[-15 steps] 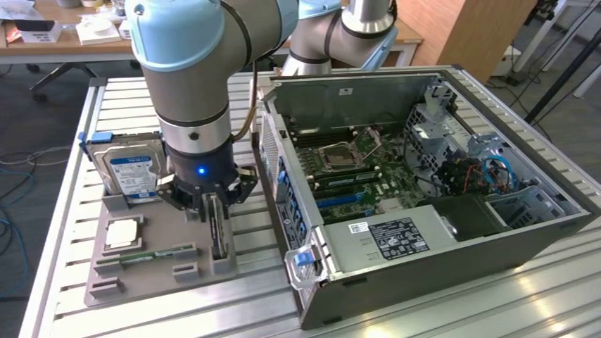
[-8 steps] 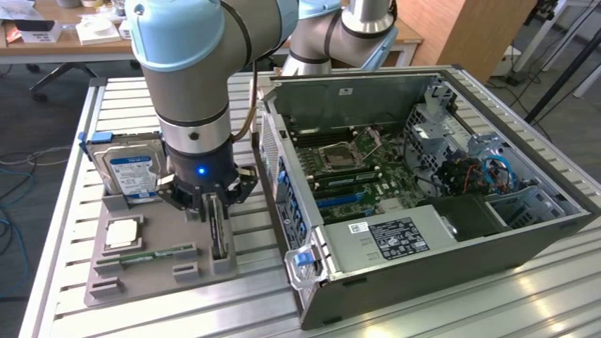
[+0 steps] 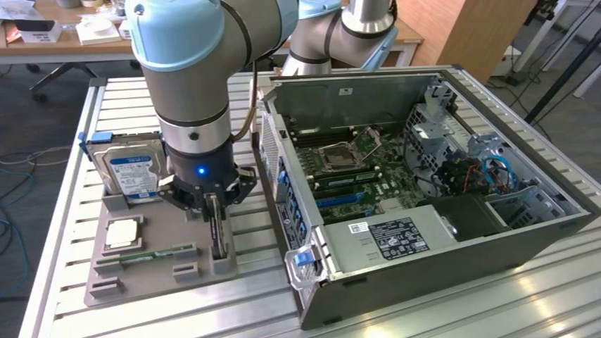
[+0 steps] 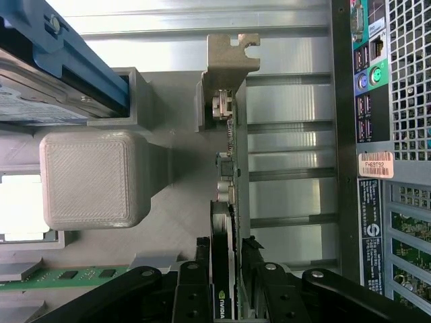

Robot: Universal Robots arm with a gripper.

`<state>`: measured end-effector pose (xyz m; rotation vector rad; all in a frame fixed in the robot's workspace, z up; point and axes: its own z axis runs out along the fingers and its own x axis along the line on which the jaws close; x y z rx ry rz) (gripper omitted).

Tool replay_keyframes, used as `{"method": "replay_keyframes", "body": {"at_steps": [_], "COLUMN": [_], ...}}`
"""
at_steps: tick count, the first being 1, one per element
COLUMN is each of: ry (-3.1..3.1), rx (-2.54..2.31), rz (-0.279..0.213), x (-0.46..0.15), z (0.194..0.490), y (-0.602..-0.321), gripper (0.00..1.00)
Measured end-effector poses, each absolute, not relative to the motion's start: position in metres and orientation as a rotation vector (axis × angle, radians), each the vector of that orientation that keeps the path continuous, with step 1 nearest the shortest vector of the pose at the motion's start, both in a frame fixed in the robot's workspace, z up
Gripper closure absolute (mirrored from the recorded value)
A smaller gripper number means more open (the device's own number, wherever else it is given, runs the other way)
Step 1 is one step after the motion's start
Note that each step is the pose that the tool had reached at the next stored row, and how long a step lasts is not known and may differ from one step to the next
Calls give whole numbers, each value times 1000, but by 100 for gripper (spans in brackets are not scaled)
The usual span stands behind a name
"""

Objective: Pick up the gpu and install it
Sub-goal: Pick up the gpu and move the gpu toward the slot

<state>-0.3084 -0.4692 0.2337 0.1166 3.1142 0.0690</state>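
Black-fingered pincer (image 4: 227, 245) stands part-way apart, one finger on each side of the gpu's (image 4: 227, 182) upper edge, gripping it by both faces. From the exterior view the pincer (image 3: 211, 201) hangs straight down from the thick grey and pale-blue robot arm (image 3: 188, 63) over the card.

A slatted aluminium worktop (image 3: 112, 98) carries everything. Beyond it are a grey floor, wooden desks with papers, and loose blue cables at the exterior view's left. On the worktop lies a flat grey printed tray (image 3: 160, 232). Just beside it, toward the exterior view's right, an open dark-grey computer case (image 3: 451, 232) lies on its side with its green motherboard showing.

The gpu (image 3: 219, 236), a flat card with a green circuit board, black cooler and silver end bracket, stands on its long edge in a slot of the tray. Its long axis runs parallel to the case's rear wall. The bracket end points toward the tray's hard-drive end, the other toward the memory-stick end. Its black cooler face looks across the tray and its green board faces the case.

A boxy hard drive with a blue-white label (image 3: 131, 172) stands upright in its holder, and a thin green memory stick (image 3: 146, 255) lies near the tray's front.
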Motion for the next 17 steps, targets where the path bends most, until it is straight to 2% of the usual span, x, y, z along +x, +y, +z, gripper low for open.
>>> {"method": "replay_keyframes", "body": {"at_steps": [17], "ry": [3114], "rx": [117], "rz": [71], "x": [-309], "z": [234], "y": [-471], "gripper": [67]}}
